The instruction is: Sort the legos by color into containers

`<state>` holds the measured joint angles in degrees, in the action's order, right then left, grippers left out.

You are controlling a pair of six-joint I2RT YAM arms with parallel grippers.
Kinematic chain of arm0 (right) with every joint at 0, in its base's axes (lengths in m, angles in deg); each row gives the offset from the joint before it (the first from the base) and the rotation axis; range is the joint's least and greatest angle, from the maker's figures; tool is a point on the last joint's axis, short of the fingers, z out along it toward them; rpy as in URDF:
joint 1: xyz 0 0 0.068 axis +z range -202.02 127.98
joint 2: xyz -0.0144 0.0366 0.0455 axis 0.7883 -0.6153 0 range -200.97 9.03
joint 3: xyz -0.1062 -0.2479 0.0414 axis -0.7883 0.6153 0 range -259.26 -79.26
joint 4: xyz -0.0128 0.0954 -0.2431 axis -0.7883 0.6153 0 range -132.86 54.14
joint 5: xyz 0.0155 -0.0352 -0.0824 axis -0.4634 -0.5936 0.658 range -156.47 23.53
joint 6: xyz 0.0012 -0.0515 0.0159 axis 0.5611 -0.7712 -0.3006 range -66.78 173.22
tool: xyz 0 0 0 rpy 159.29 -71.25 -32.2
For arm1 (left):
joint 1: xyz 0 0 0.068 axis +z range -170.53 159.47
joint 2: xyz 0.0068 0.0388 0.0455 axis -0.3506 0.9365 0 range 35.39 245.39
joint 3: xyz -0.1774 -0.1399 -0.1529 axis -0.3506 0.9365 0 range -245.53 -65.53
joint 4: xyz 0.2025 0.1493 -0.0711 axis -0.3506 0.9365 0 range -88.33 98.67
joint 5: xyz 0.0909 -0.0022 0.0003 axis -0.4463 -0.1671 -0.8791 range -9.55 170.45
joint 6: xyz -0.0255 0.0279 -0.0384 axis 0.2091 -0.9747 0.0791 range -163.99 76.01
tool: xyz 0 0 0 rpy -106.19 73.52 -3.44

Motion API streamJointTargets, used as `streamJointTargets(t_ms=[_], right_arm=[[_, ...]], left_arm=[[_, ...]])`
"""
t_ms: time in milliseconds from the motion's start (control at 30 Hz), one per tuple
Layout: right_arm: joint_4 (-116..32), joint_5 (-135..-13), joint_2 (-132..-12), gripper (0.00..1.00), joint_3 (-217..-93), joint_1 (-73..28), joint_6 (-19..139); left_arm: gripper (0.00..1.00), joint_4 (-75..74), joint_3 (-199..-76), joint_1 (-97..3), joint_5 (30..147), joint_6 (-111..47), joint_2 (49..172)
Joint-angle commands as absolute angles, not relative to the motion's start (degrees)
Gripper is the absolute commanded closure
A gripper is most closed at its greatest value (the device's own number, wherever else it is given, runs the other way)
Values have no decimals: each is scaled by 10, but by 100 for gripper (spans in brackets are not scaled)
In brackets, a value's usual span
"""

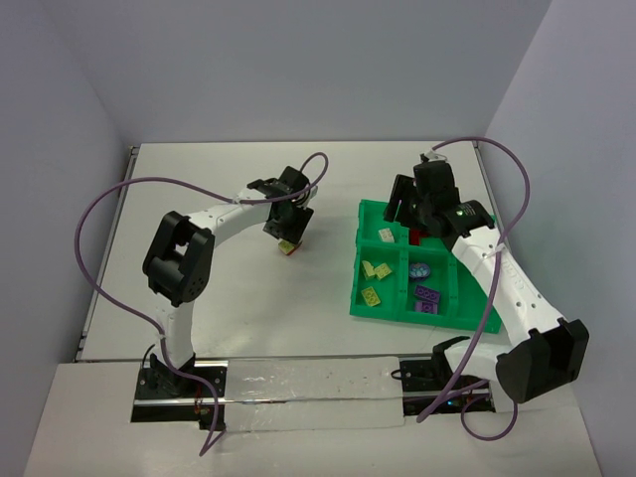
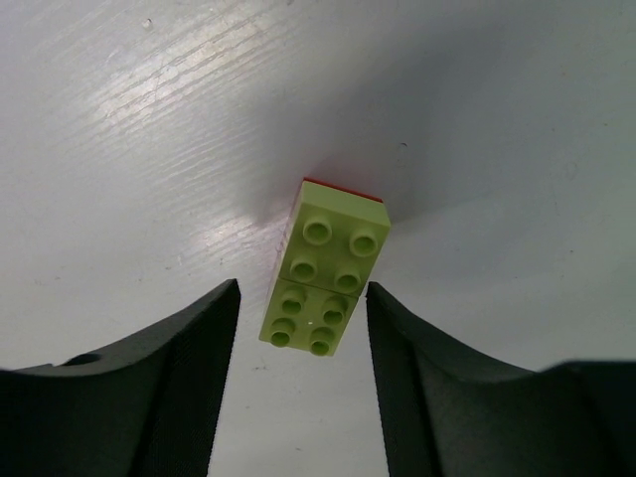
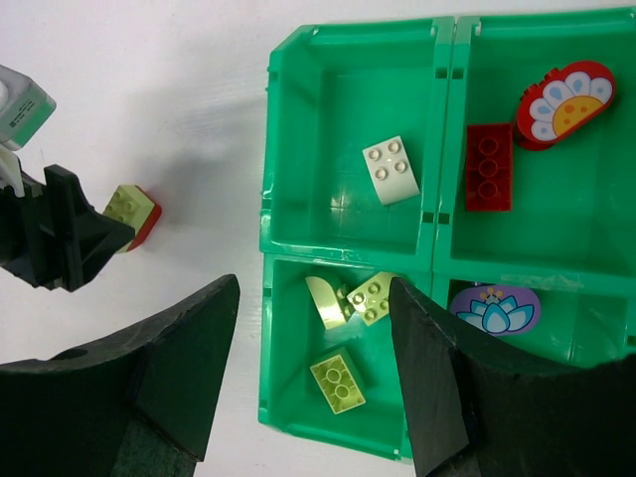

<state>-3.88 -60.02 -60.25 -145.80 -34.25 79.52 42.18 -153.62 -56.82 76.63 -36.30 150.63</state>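
hidden stuff: the red brick (image 3: pixel 149 224) under the yellow-green brick (image 2: pixel 323 273) is just a thin sliver at the far edge in the left wrist view (the right wrist view shows a bit more of its side). Can't tell if the yellow-green top is one long piece or two 2x2s end to end.
cut off: the purple oval piece (image 3: pixel 494 310) with a lotus print is partly behind a right finger.
left gripper (image 2: pixel 301 298): jaws apart, one on each side of the stack's near end. Table shows in both gaps, so it's gripping nothing.
right gripper (image 3: pixel 310 298): jaws spread wide over the green tray (image 3: pixel 266 214), nothing held.
where the stack is: on the white table (image 2: pixel 149 99), left of the tray and apart from it.
tray contents: the far-left compartment has a white 2x2 brick (image 3: pixel 390 169). Far-right has a red 2x-something brick (image 3: pixel 489 167) plus a red flower-shaped piece (image 3: pixel 564 104). Near-left has three yellow-green pieces (image 3: pixel 338 383). Near-right has purple bricks (image 1: pixel 429 296), seen from the top camera.
textures: glossy tray plastic, round studs, streaky sheen on the table, matte black fingers.
writing: a white block (image 3: pixel 20 104) on the left arm has tiny dark marks, too small to read.
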Motion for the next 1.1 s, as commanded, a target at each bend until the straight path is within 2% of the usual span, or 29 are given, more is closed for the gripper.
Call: streamJointTargets(t_ms=[0,267,300,333,367,400,433,633,833,933,1067], right_arm=[[-62,-587,-572,31,-1462,-341,796],[-67,-587,-562,31,-1453,-341,799],[-67,-586,-558,31,-1450,-341,799],[-67,-586,-556,31,-1449,-341,799],[-67,-585,-554,31,-1448,-341,798],[-67,-584,-552,31,-1447,-341,798],[-68,-585,-550,31,-1446,-340,796],[-75,-605,-548,31,-1435,-341,788],[-89,-652,-553,31,-1434,-341,776],[-123,-744,-543,31,-1428,-339,754],[-203,-944,-545,32,-1410,-335,742]], left_arm=[[44,416,-1554,-572,776,-365,1502],[60,402,-1541,-571,801,-364,1475],[69,400,-1537,-569,813,-362,1468],[73,399,-1536,-568,818,-362,1466],[81,399,-1537,-566,822,-359,1464],[94,398,-1538,-563,829,-355,1461],[100,399,-1541,-560,835,-348,1459],[100,386,-1512,-532,889,-319,1391],[100,345,-1476,-466,1001,-252,1321],[100,278,-1435,-425,1105,-201,1274],[100,160,-1389,-391,1247,-119,1224]])
